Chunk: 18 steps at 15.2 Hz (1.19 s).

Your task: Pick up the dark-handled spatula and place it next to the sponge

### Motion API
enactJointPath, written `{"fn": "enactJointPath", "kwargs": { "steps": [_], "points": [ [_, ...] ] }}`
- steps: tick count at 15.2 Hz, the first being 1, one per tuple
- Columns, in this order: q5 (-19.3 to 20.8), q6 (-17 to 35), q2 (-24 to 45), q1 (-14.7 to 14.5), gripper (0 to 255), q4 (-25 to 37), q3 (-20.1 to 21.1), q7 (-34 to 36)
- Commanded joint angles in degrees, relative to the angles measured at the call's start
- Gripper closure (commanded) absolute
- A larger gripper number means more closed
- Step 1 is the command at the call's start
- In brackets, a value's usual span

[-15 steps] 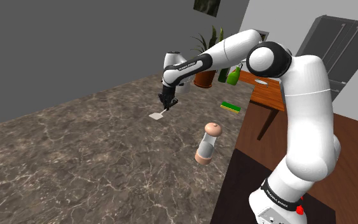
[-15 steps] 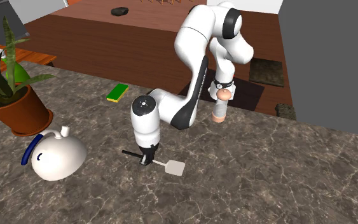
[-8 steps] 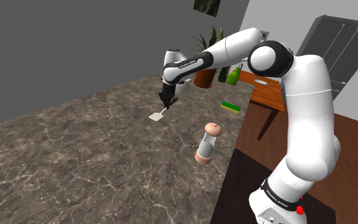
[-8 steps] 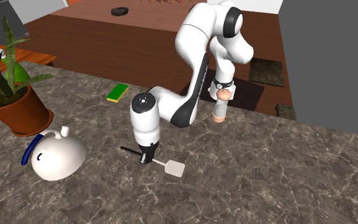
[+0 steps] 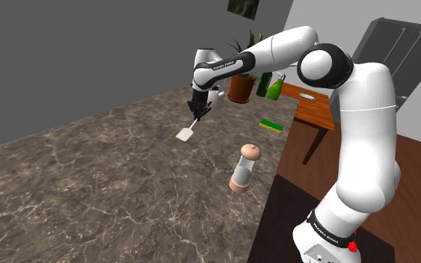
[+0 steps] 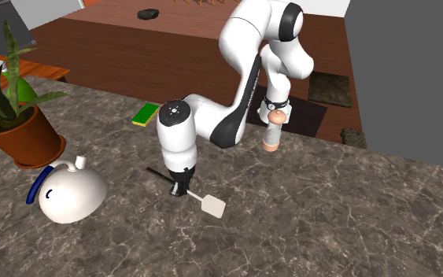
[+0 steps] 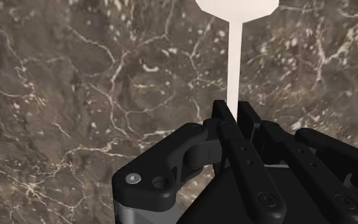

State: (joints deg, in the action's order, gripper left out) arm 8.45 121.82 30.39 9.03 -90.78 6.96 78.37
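While in fingers (image 7: 224, 124), spatula (image 6: 212, 206) aslant, blade-low.

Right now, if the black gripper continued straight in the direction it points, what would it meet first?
The brown marbled countertop directly under the black gripper. The white-bladed spatula it clasps tilts blade-down, so the blade would probably touch before the fingers; depth is unclear.

Rounded white arm (image 5: 366, 149) with dark joints, a lettered black band and an all-black, screw-studded tool (image 7: 233, 109).
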Motion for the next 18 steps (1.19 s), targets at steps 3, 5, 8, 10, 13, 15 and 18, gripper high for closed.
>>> {"fn": "enactJointPath", "kwargs": {
  "steps": [3, 5, 8, 10, 13, 15, 18],
  "points": [
    [-0.29, -2.48, -1.28, 0.06, 255, 1.19, 0.14, -0.32],
    [-0.42, -3.73, -1.85, 0.08, 255, 1.88, 0.21, -0.46],
    [-0.77, -3.86, -4.12, 0.92, 255, -0.17, 0.13, -1.42],
    [-1.24, -1.91, -7.44, 2.56, 255, -5.29, -0.18, -3.18],
    [-1.95, 0.61, -12.0, 4.93, 255, -12.12, -0.82, -6.08],
    [-2.43, 2.06, -14.79, 6.46, 255, -16.19, -1.36, -8.17],
    [-3.1, 3.94, -18.66, 8.67, 255, -21.69, -2.38, -11.52]
  ]
}}
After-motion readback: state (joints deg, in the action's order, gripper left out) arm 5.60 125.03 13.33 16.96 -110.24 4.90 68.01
